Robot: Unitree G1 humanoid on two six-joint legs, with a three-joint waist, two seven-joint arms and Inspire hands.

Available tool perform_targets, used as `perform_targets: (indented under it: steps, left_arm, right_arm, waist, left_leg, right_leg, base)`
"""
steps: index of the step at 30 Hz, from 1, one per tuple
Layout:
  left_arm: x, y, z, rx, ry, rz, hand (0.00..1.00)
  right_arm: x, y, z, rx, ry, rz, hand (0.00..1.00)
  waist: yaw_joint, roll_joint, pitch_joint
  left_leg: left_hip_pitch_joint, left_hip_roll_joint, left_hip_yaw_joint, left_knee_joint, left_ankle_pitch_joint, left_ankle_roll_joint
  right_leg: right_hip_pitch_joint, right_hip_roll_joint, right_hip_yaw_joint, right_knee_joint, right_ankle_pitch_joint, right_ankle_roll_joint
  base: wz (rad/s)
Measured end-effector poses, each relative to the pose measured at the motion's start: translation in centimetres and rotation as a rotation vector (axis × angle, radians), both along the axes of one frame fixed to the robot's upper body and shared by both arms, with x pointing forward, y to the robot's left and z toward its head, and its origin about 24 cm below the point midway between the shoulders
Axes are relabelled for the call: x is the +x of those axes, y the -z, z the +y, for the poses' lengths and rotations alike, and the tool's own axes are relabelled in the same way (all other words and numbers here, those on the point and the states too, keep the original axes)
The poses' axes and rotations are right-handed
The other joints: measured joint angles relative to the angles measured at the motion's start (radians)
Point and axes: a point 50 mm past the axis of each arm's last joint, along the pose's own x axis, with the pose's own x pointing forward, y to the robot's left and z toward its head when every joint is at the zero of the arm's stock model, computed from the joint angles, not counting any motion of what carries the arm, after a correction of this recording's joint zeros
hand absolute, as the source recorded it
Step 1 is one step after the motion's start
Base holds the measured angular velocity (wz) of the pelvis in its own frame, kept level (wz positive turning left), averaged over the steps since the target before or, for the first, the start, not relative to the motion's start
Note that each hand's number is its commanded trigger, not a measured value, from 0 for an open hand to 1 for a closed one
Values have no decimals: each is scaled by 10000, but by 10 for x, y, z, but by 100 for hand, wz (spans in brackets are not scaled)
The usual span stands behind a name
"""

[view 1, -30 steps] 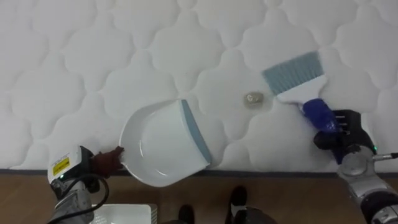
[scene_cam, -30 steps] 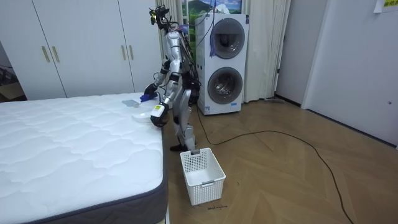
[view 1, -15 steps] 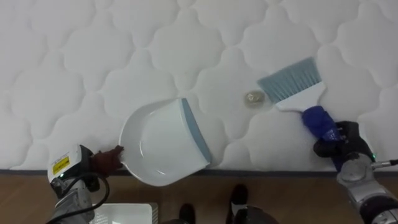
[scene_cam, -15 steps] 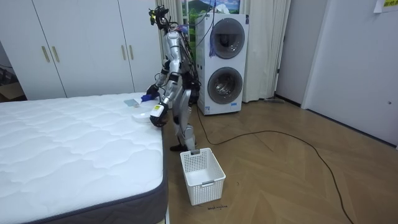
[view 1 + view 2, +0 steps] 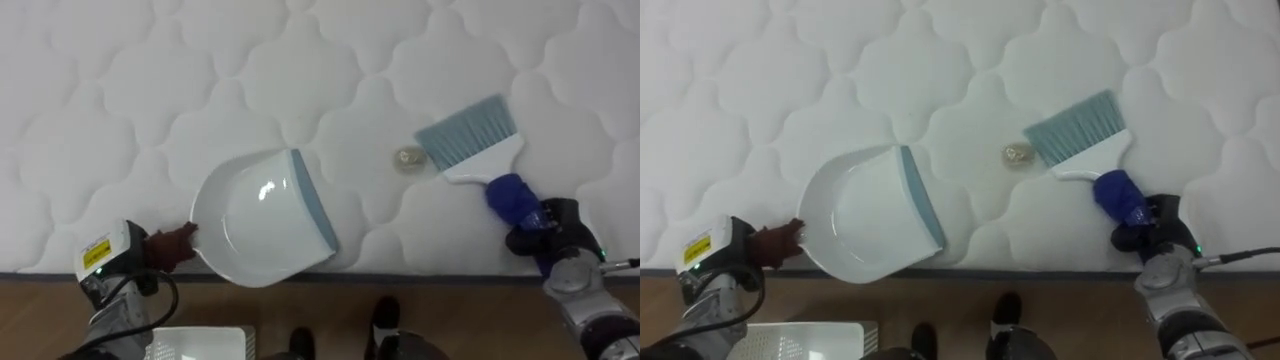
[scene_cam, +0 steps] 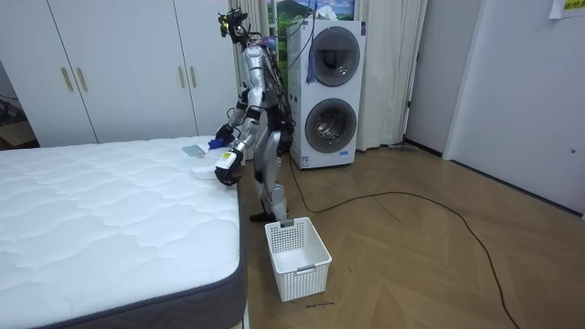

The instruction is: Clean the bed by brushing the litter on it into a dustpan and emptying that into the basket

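White dustpan (image 5: pixel 262 215) at bed (image 5: pixel 150 80) edge, my left robot hand (image 5: pixel 140 254) clamped on its handle; right robot hand (image 5: pixel 545 222) grips brush (image 5: pixel 470 135), bristles just beside small crumb (image 5: pixel 407 158).

Nothing can be read. A yellow sticker (image 5: pixel 96 253) with dark marks too small to make out sits behind the left hand (image 5: pixel 168 246), at eight o'clock in the eye views. In the room view, at two o'clock, a yellow slip (image 6: pixel 555 7) hangs on the wall (image 6: pixel 521 82), its print illegible.

Bare mattress (image 5: pixel 150 80) lies open beyond dustpan (image 5: pixel 262 230) and brush (image 5: pixel 470 135), which flank seemingly a crumb (image 5: pixel 407 158).
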Motion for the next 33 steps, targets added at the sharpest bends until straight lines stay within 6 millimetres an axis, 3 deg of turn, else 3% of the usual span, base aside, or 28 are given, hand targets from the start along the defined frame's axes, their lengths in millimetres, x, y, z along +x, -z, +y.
perform_targets:
  steps: [6, 8, 13, 16, 22, 28, 33]
  left_arm:
    - [9, -9, -1, 671, 612, -267, 100]
    - [12, -13, 3, 1016, 760, -385, 100]
    - [21, -31, 19, 2293, 1144, -829, 100]
    - [24, -38, 24, 2647, 1126, -933, 100]
    - [27, -51, 41, 3262, 1095, -1058, 100]
    - [29, -55, 44, 3462, 1145, -1070, 100]
    - [29, -57, 50, 3627, 995, -999, 100]
  right_arm:
    - [4, -8, -9, -666, -242, 252, 100]
    - [9, -16, -16, -1447, -635, 455, 100]
    - [11, -40, -47, -3752, -964, 1424, 100]
    - [15, -54, -58, -5082, -1343, 1887, 100]
    - [36, -77, -56, -7479, -2662, 2330, 100]
    - [63, -108, -45, -9836, -4073, 2142, 100]
    - [75, -119, -32, -10847, -4826, 1877, 100]
  waist:
    - [4, -199, 41]
    - [-2, -365, 49]
    - [36, -1089, 24]
    - [61, -1285, 33]
    - [37, -1673, 128]
    - [61, -1721, 133]
    - [122, -1866, 177]
  left_leg:
    - [-115, -63, 50, 219, -34, 51]
    - [-200, -75, 63, 305, -57, 58]
    - [-397, 34, 75, 576, -139, 21]
    - [-408, 185, 216, 685, -217, 36]
    - [-286, 230, 450, 699, -259, 7]
    - [-304, 384, 543, 673, -273, -22]
    - [-313, 531, 584, 674, -249, -94]
  right_leg:
    - [-116, -83, 101, 246, -93, 28]
    - [-213, -81, 173, 339, -98, 35]
    - [-319, -2, 165, 376, -38, -39]
    - [-310, 54, 191, 346, 43, -63]
    - [-318, 82, 311, 361, 110, -153]
    - [-289, 187, 296, 162, 217, -213]
    - [-236, 318, 274, 11, 293, -262]
  base:
    - [1]
    - [-5]
    - [-1]
    - [-13]
    - [-15]
    - [-3]
    - [-5]
